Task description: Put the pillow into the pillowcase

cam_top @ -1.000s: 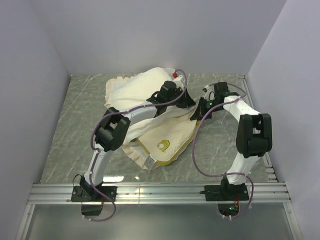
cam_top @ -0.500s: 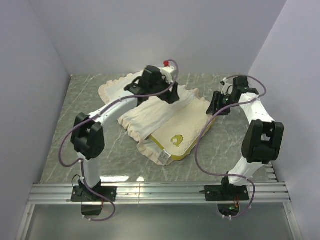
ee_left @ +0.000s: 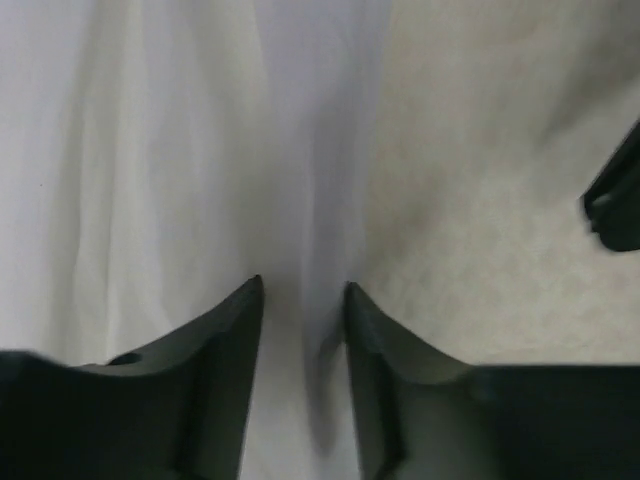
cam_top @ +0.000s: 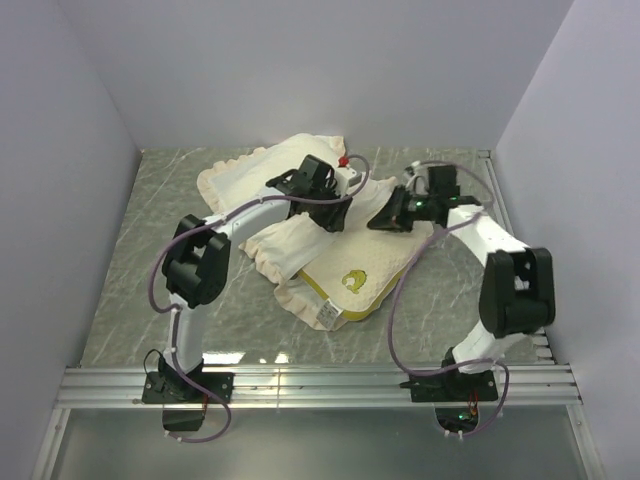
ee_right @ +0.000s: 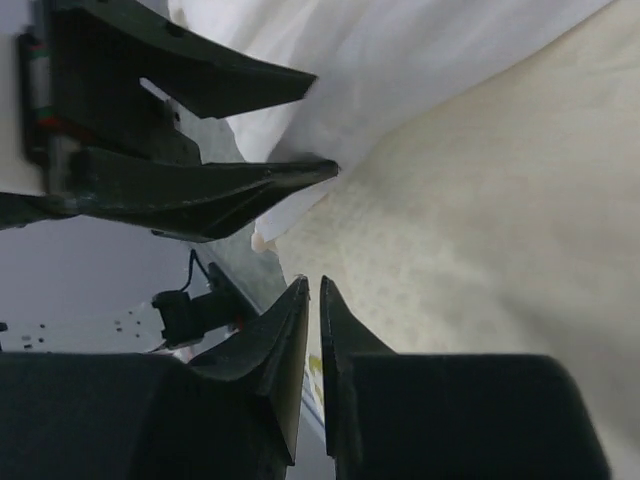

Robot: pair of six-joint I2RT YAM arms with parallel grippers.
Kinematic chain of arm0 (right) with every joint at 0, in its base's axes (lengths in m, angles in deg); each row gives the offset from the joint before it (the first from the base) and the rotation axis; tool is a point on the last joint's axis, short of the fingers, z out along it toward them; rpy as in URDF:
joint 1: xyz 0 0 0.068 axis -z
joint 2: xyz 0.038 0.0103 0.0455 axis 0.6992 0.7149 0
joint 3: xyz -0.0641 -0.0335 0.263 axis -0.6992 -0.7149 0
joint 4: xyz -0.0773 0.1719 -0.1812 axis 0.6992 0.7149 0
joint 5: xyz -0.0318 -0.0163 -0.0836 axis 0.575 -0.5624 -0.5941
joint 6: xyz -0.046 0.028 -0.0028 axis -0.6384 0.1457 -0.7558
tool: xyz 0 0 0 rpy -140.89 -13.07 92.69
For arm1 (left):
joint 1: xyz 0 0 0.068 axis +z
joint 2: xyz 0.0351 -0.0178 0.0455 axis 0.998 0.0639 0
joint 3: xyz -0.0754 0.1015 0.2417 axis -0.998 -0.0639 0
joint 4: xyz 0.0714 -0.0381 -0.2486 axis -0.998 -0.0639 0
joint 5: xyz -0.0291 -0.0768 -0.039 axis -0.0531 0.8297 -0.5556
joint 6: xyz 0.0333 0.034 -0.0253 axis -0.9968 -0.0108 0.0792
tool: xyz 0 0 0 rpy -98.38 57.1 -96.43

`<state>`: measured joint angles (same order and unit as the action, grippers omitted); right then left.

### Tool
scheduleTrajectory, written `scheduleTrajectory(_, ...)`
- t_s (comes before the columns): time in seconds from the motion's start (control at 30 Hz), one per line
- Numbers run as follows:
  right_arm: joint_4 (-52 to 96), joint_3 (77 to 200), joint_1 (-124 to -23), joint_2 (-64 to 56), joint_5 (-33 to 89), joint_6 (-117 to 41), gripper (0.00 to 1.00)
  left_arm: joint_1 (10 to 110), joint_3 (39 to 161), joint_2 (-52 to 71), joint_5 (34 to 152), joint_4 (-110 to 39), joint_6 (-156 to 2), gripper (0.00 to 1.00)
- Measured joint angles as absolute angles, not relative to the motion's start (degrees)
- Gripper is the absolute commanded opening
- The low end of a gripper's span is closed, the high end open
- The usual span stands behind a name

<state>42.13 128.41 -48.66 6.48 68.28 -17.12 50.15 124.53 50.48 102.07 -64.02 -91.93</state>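
The cream-yellow dimpled pillow [cam_top: 375, 262] lies mid-table with its round yellow mark [cam_top: 352, 280] facing up. The white pillowcase [cam_top: 245, 180] with ruffled trim lies at the back left and is bunched over the pillow's left part. My left gripper [cam_top: 335, 212] is over that bunched edge. Its jaws stand apart with a fold of white pillowcase [ee_left: 150, 150] between the fingertips and the pillow [ee_left: 500, 200] to the right; midpoint [ee_left: 300, 290]. My right gripper [cam_top: 386, 220] is shut and empty, just above the pillow [ee_right: 500, 220], close to the left gripper [ee_right: 318, 125]; midpoint [ee_right: 311, 285].
The grey marble table [cam_top: 140, 260] is walled at the back and on both sides. A metal rail [cam_top: 320, 382] runs along the near edge at the arm bases. A white label [cam_top: 325, 315] hangs at the pillow's near corner. Purple cables loop from both arms.
My left gripper has shifted a short way left and down over the pillowcase edge on the pillow. My right gripper has moved left from the pillow's right corner toward the left gripper.
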Motion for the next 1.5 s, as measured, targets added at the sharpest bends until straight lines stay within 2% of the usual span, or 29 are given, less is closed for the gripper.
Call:
scheduleTrajectory(0.03, 39.64, 127.34, -50.25, 8.66, 68.57, -15.04, 0.14, 50.5, 124.7, 51.51, 102.21, -64.28, -91.77, 0.28)
scheduleTrajectory(0.07, 36.95, 126.35, -51.54, 10.96, 68.52, -12.94, 0.12, 50.92, 125.29, 52.49, 102.6, -64.8, -91.31, 0.09)
scheduleTrajectory(0.1, 34.33, 125.33, -52.53, 13.15, 68.24, -11.22, 0.1, 51.51, 126.06, 53.47, 103.39, -65.22, -90.37, 0.02)
scheduleTrajectory(0.33, 19.12, 122.25, -53.49, 24.01, 68.2, 0.24, 0.05, 54.59, 126.19, 52.53, 120.17, -61.04, -80.56, 0.0)
scheduleTrajectory(0.53, 13.15, 123.43, -53.34, 25.36, 67.93, 5.44, 0.03, 44.88, 117.27, 48.38, 131.54, -40.11, -62.7, 0.0)
scheduleTrajectory(0.63, 13.35, 123.32, -51.94, 24.93, 67.95, 5.7, 0.03, 41.58, 114.14, 48.56, 134.31, -31.71, -54.79, 0.11)
scheduleTrajectory(0.67, 13.7, 123.1, -51.3, 24.51, 68.02, 5.24, 0.03, 41.52, 113.38, 48.56, 135.41, -30.38, -53.02, 0.19)
scheduleTrajectory(0.73, 15.34, 122.49, -50.04, 22.81, 67.89, 2.95, 0.04, 42.13, 112.46, 48.54, 137.57, -29.53, -51.8, 0.3)
scheduleTrajectory(0.77, 16.84, 122.2, -49.49, 21.76, 67.85, 1.26, 0.05, 42.61, 112.37, 48.54, 138.55, -30.79, -52.12, 0.4)
scheduleTrajectory(0.8, 18.35, 122.14, -49.21, 20.95, 67.87, -0.4, 0.06, 43.14, 112.4, 48.49, 138.97, -32.56, -53.68, 0.46)
scheduleTrajectory(0.87, 22.0, 122.29, -48.4, 19.59, 68.04, -5.16, 0.15, 44.12, 112.61, 48.05, 138.75, -37.77, -58.24, 0.58)
scheduleTrajectory(0.97, 29.8, 123.36, -48.22, 18.87, 69.35, -12.81, 0.29, 45.69, 111.85, 45.13, 135.62, -46.25, -65.57, 0.68)
scheduleTrajectory(1.07, 40.82, 127.01, -48.24, 18.35, 70.4, -20.83, 0.37, 49.21, 107.78, 37.83, 133.2, -51.49, -70.96, 0.68)
scheduleTrajectory(1.27, 64.01, 137.7, -48.16, 13.71, 64.0, -39.02, 0.37, 62.17, 102.03, 24.69, 123.89, -59.82, -82.72, 0.63)
scheduleTrajectory(1.4, 74.35, 140.63, -48.0, 8.95, 54.86, -50.34, 0.41, 62.3, 97.75, 25.0, 118.79, -63.32, -88.87, 0.58)
scheduleTrajectory(1.5, 79.05, 138.44, -48.31, 7.62, 51.17, -54.8, 0.41, 61.15, 96.68, 30.87, 117.18, -65.11, -90.4, 0.51)
